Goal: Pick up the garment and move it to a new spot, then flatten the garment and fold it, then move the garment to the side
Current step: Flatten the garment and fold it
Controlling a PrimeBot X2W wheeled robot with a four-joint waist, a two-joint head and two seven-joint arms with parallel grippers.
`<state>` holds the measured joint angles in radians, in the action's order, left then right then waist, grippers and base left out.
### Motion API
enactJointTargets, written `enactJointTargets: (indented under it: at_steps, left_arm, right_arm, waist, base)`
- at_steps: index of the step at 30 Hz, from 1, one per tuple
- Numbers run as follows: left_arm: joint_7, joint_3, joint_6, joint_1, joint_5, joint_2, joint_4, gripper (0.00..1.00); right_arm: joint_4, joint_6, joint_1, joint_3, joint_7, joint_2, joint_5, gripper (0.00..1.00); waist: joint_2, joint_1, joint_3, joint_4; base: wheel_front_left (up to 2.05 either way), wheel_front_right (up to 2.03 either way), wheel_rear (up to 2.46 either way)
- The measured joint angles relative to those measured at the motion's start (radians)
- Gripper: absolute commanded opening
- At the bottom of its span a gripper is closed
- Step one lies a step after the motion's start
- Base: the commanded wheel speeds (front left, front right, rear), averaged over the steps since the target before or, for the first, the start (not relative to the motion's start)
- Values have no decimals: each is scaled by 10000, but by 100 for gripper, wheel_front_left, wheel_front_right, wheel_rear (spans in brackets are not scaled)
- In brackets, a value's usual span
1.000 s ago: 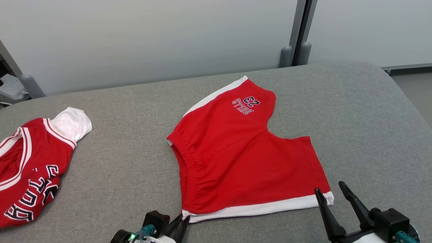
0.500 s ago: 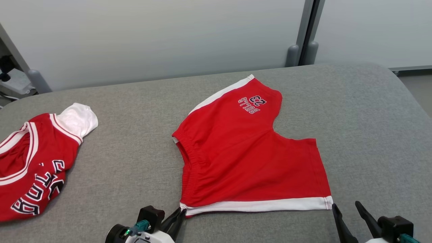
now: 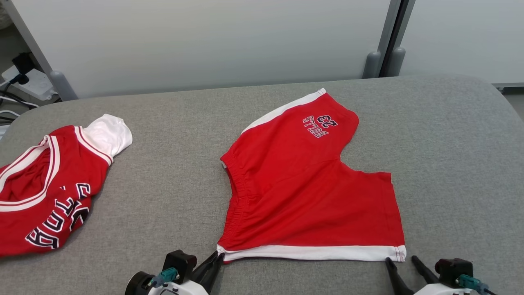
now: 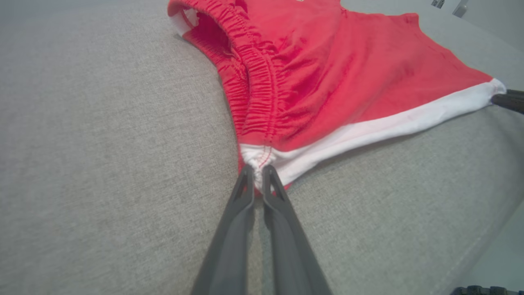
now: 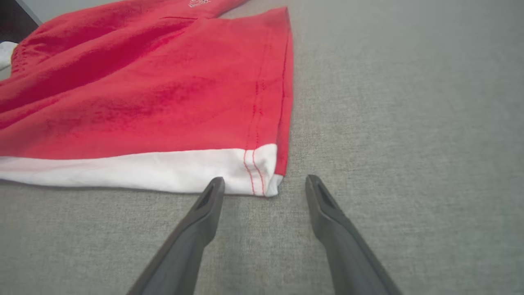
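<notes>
Our left pincer [image 4: 255, 170] pinches the red shorts [image 3: 311, 192] by a white corner | our right pincer [image 5: 264, 180] spread, just before the other corner | grey surface [image 3: 450, 143] beneath both | pale wall [image 3: 204, 41] beyond

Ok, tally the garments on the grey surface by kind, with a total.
Shorts: 1
Jersey: 1
Total: 2
</notes>
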<state>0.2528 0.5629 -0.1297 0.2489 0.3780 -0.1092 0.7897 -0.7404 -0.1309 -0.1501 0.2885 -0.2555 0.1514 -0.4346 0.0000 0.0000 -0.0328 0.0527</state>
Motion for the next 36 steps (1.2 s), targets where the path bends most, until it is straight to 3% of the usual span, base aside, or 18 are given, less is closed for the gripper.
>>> enactJointTargets:
  at_steps: [2, 3, 4, 6, 7, 8, 15, 23, 29, 36]
  left_arm:
    - [0, 0, 2, 0, 0, 0, -36, 0]
    - [0, 0, 2, 1, 0, -2, -58, 0]
    - [0, 2, 2, 3, 0, 0, -71, 0]
    - [0, 6, 2, 7, 0, 0, -107, 0]
    - [0, 8, 2, 9, 0, 0, -121, 0]
    - [0, 13, 2, 14, 0, 8, -151, 0]
    - [-2, 115, 2, 24, 0, 50, -445, 0]
    - [-320, 510, 17, -167, 35, -199, -1818, 0]
    - [-1801, 851, 276, -1043, 4, -894, -3816, 0]
    - [-4249, 1022, 769, -2495, 322, -2059, -7359, 0]
  right_arm:
    - [-301, 0, -115, 288, 0, -25, -174, 100]
    - [-437, 0, -184, 428, 0, -27, -276, 85]
    - [-541, 0, -272, 527, 0, -25, -359, 78]
    - [-738, 2, -506, 759, -2, 23, -527, 33]
    - [-838, 2, -639, 828, 0, 50, -581, 33]
    - [-955, 0, -886, 1003, 0, 107, -665, 0]
    - [-926, 0, -1114, 1072, 0, 366, -769, 0]
    - [1129, 0, -314, 63, 0, 1168, -251, 0]
    - [2370, 0, 721, -104, 61, 1467, 42, 0]
    - [4437, 0, 2418, -431, 1547, 2278, -75, 0]
  waist:
    - [0, 0, -32, -18]
    - [0, 0, -57, -24]
    - [0, 0, -84, -32]
    - [0, 0, -147, -49]
    - [0, 0, -178, -55]
    - [0, 0, -236, -67]
    - [0, 0, -243, -135]
    - [0, 0, -37, 18]
    - [0, 0, 162, 186]
    - [0, 0, 474, 210]
  base:
    - [0, 0, 0]
    - [0, 0, 0]
    - [0, 0, 0]
    - [0, 0, 0]
    - [0, 0, 0]
    - [0, 0, 0]
    - [0, 0, 0]
    - [0, 0, 0]
    - [0, 0, 0]
    - [0, 0, 0]
